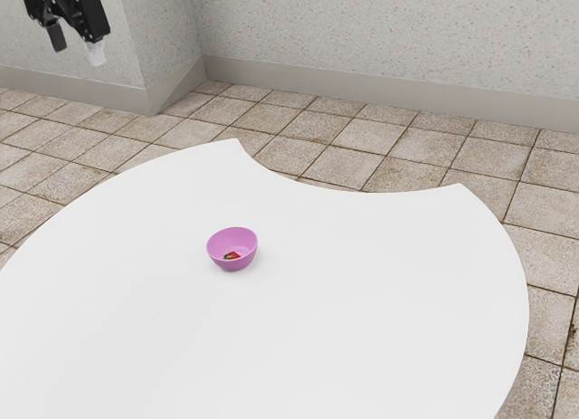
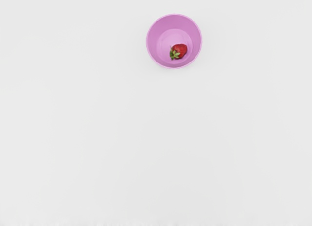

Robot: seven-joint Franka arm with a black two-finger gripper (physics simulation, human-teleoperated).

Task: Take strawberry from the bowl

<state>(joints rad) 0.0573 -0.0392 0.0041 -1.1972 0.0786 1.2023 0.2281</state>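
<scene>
With jaws wide, the gripper (image 1: 77, 54), well apart from the bowl (image 2: 156, 35), should centre over the strawberry (image 2: 180, 51) inside it before descending straight down.

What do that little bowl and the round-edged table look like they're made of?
The bowl looks like smooth plastic, perhaps glazed ceramic: even pink-purple colour, thin rim, soft shading. The table could be laminate or painted board: plain white, satin or matte, with no visible grain.
</scene>
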